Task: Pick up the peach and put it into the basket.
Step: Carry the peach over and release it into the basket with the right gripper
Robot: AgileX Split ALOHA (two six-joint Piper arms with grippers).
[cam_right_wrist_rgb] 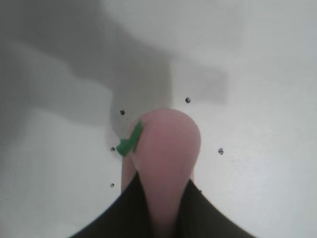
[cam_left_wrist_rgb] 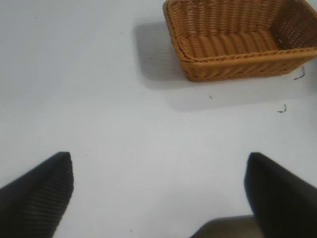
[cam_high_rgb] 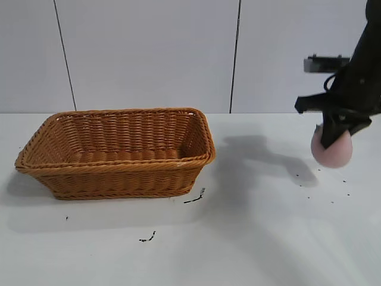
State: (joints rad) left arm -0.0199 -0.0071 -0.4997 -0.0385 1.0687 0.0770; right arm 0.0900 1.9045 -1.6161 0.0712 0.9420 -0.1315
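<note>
The peach [cam_high_rgb: 333, 150] is clamped in the right hand [cam_high_rgb: 334, 136] and hangs in the air above the desk [cam_high_rgb: 268, 226], at the right side of the exterior view. The black fingers [cam_right_wrist_rgb: 193, 210] of this hand press on the two sides of the pale-pink fruit, so they stand only as far apart as the peach is wide. In the right wrist view the small green leaf [cam_right_wrist_rgb: 130, 141] shows on one side of the fruit, and the rounded end sticks out past the fingertips. The shadow of the arm lies on the white desk under it, between the peach and the basket [cam_high_rgb: 119, 152].

The basket stands on the desk well apart from the peach, toward the left side of the exterior view. Nothing is seen inside it.

The left hand [cam_left_wrist_rgb: 158, 198] has its fingers wide apart, with only bare desk between them. It holds nothing and is away from the basket.
</note>
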